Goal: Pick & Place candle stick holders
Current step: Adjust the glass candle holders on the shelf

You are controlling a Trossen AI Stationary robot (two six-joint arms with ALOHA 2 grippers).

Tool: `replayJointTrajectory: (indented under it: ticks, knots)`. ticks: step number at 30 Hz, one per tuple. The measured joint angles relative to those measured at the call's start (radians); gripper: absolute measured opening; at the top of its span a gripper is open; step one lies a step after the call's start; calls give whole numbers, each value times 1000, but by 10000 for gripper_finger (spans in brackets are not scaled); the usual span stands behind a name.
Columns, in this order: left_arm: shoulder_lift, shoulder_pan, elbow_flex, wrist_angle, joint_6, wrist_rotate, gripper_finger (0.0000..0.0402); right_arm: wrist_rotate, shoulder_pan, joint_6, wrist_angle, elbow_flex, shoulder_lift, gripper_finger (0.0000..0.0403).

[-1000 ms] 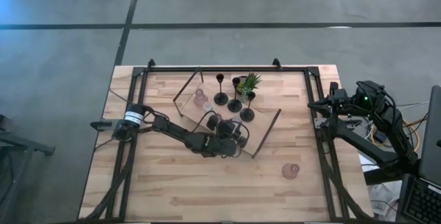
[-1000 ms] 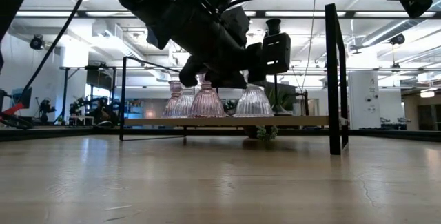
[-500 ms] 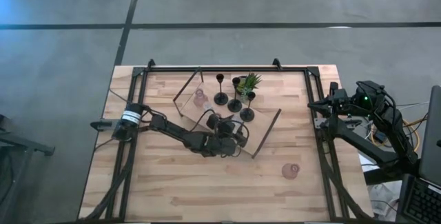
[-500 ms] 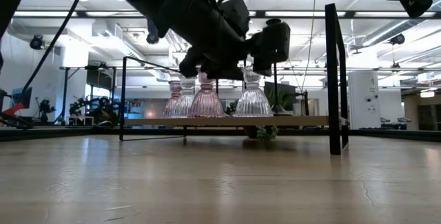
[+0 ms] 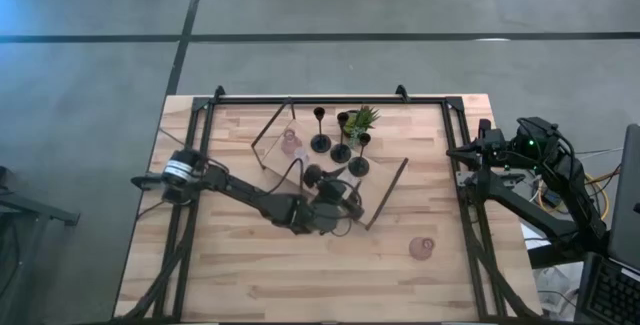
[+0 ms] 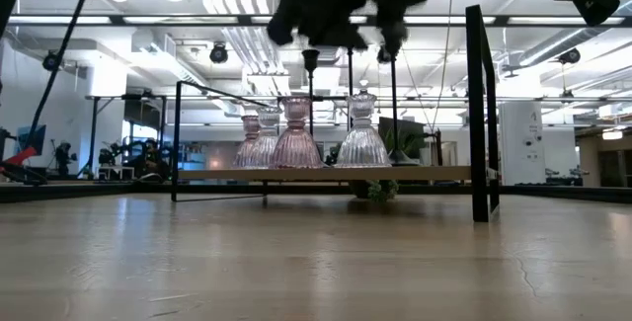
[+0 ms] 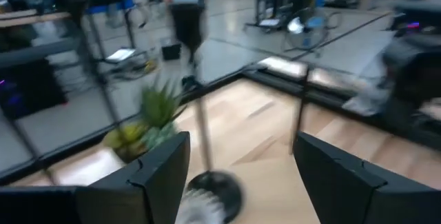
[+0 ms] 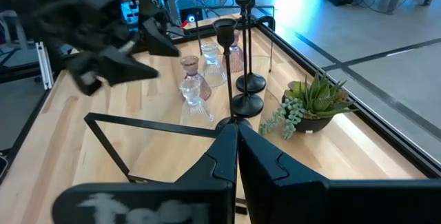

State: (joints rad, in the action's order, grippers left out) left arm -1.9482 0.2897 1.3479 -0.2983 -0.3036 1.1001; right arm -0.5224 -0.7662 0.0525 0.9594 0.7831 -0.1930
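My left gripper hovers spread and empty above the glass cups on the board. My right gripper, pressed together, waits beside the table. Next, I judge, fetching the lone cup.

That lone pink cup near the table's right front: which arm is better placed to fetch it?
Probably the right arm: its pincer waits at the table's right edge, the pink cup's side. The left pincer hangs over the wooden board.
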Motion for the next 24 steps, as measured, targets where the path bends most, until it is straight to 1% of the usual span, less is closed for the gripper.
replayJointTrajectory:
  ticks: [4, 8, 13, 16, 21, 23, 24]
  knots:
    - [1, 31, 35, -4, 45, -48, 252, 0, 0, 0, 0, 0, 0, 8]
    - [-2, 37, 6, 3, -1, -96, 219, 0, 0, 0, 0, 0, 0, 8]
    - [-5, 35, -49, 2, -63, -155, 161, 0, 0, 0, 0, 0, 0, 8]
    - [-5, 32, -62, 1, -64, -202, 121, 0, 0, 0, 0, 0, 0, 8]
    - [-5, 11, -83, -35, -64, -235, 48, 0, 0, 0, 0, 0, 0, 8]
    - [-5, -7, -97, -68, -66, -284, 17, 0, 0, 0, 0, 0, 0, 8]
    - [-11, -18, -103, -86, -75, -312, 9, 0, 0, 0, 0, 0, 0, 8]
